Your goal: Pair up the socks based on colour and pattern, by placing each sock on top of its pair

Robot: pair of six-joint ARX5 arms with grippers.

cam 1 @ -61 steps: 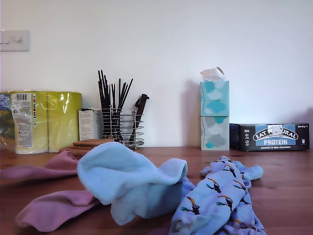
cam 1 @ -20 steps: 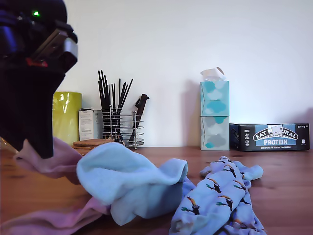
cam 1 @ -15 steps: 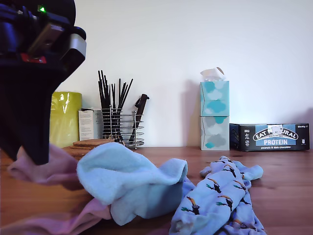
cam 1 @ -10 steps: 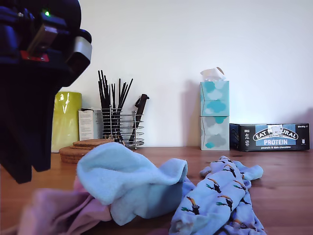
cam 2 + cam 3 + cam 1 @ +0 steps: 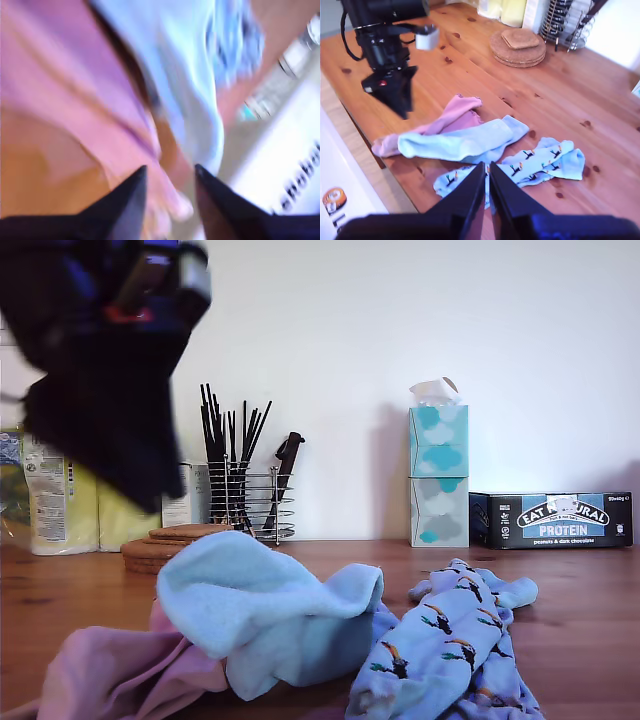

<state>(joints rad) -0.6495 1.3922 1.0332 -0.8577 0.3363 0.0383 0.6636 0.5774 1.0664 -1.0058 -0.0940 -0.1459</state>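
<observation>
Lying crumpled, pink sock (image 5: 120,675) underlies blue sock (image 5: 260,610); my first gripper (image 5: 170,172) gapes, my second gripper (image 5: 486,167) closed.

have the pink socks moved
Yes. The pink socks now lie bunched against the plain blue sock, nearer the camera; one earlier lay right before the cork coasters.

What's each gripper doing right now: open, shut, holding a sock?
My first gripper: open, holding nothing.
My second gripper: shut, holding nothing.
</observation>
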